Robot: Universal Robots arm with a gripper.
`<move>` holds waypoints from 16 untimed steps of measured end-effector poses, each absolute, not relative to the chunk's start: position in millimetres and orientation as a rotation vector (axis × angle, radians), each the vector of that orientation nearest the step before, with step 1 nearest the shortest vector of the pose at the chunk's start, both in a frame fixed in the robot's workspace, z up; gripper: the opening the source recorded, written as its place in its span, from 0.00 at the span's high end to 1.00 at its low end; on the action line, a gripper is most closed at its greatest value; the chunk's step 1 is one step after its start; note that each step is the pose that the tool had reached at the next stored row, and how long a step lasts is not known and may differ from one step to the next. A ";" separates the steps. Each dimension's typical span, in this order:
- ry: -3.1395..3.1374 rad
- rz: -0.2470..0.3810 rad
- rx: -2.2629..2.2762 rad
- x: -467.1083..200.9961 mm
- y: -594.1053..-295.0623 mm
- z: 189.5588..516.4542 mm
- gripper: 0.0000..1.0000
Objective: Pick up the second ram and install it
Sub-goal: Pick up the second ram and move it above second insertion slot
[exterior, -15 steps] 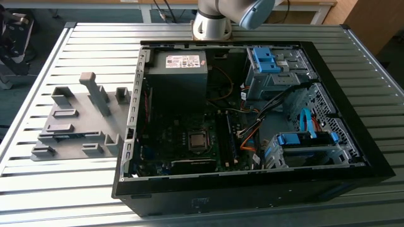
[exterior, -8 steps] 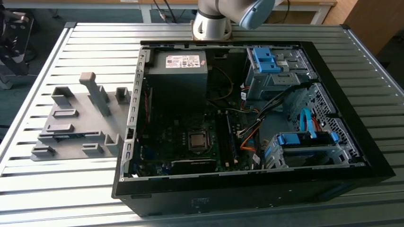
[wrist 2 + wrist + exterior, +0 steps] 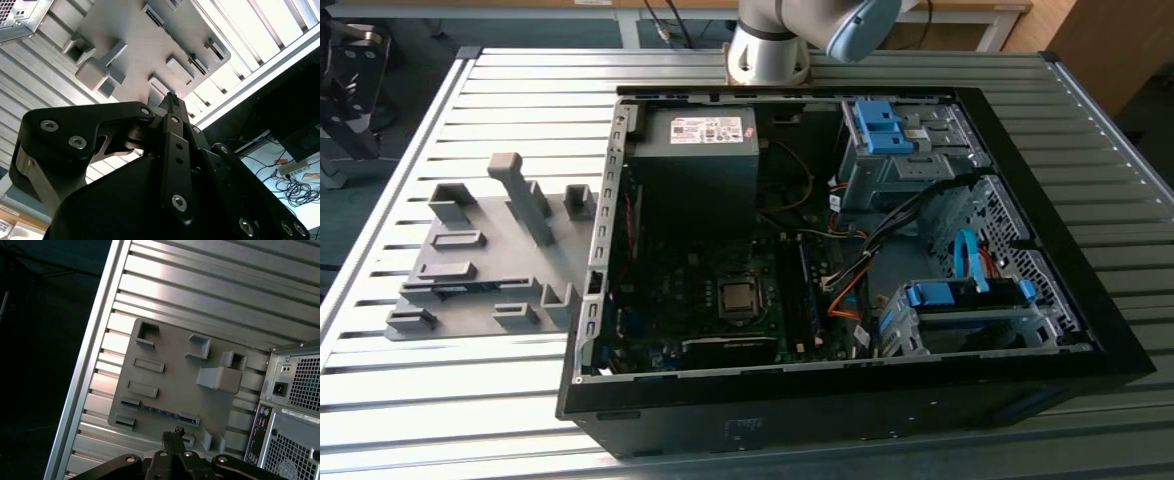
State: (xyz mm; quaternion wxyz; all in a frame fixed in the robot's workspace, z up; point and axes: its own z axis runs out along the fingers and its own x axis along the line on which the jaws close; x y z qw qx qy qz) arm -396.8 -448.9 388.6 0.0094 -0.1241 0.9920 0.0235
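— What do we have on the table?

— We see a ribbed aluminium table carrying an open black computer case. At the case's nine o'clock in the exterior view lies a matte grey plastic fixture plate, studded with square blocks, posts and slots.

— And the second ram?

— We find the second ram along the plate's long slot, showing as a thin dark blue-green strip.

— Our gripper?

— In both wrist views the black gripper hangs over that edge of the plate. It is near the stick but apart from it, with its fingers pressed together on nothing.
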 end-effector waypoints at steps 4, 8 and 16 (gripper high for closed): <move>3.098 0.073 -0.388 -396.8 -448.9 388.6 0.89; 3.098 0.073 -0.388 -396.8 -448.9 388.6 0.89; 3.086 0.074 -0.482 -397.0 -449.5 388.6 0.89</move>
